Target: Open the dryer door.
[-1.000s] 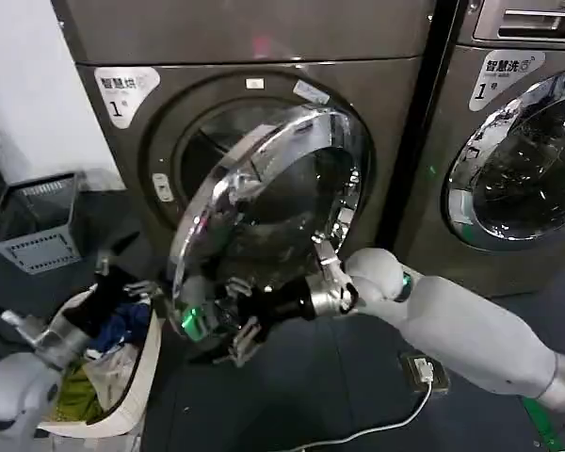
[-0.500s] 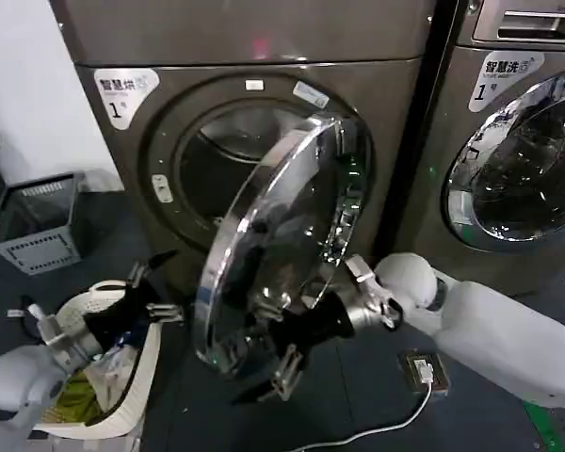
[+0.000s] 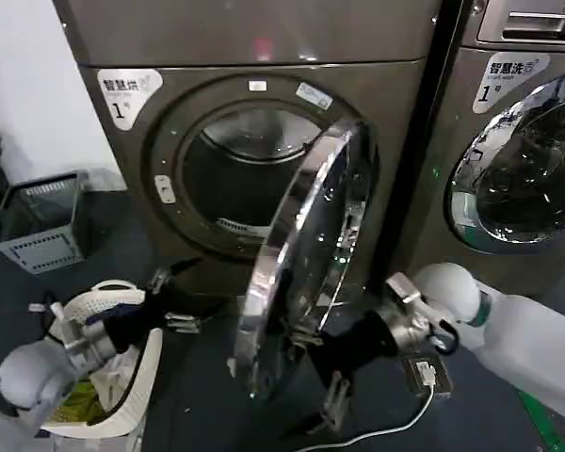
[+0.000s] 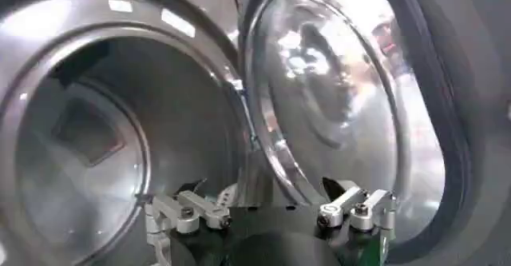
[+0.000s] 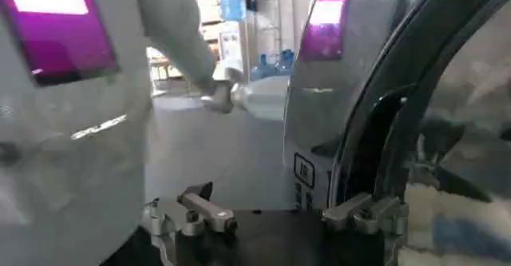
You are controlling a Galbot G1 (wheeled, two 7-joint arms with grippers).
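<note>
at four o'clock of the drum mouth, the dryer door (image 3: 306, 259) stands ajar; right gripper (image 3: 322, 375) spread at its lower rim, left gripper (image 3: 174, 301) released, fingertips partly hidden.

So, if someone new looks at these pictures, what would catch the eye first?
Probably the dryer door, its mirror-chrome rim swung well out from the machine, with the bare drum opening behind it. Next, the right gripper at the door's lower edge, and the left gripper hanging open above the laundry basket on the floor.
</note>
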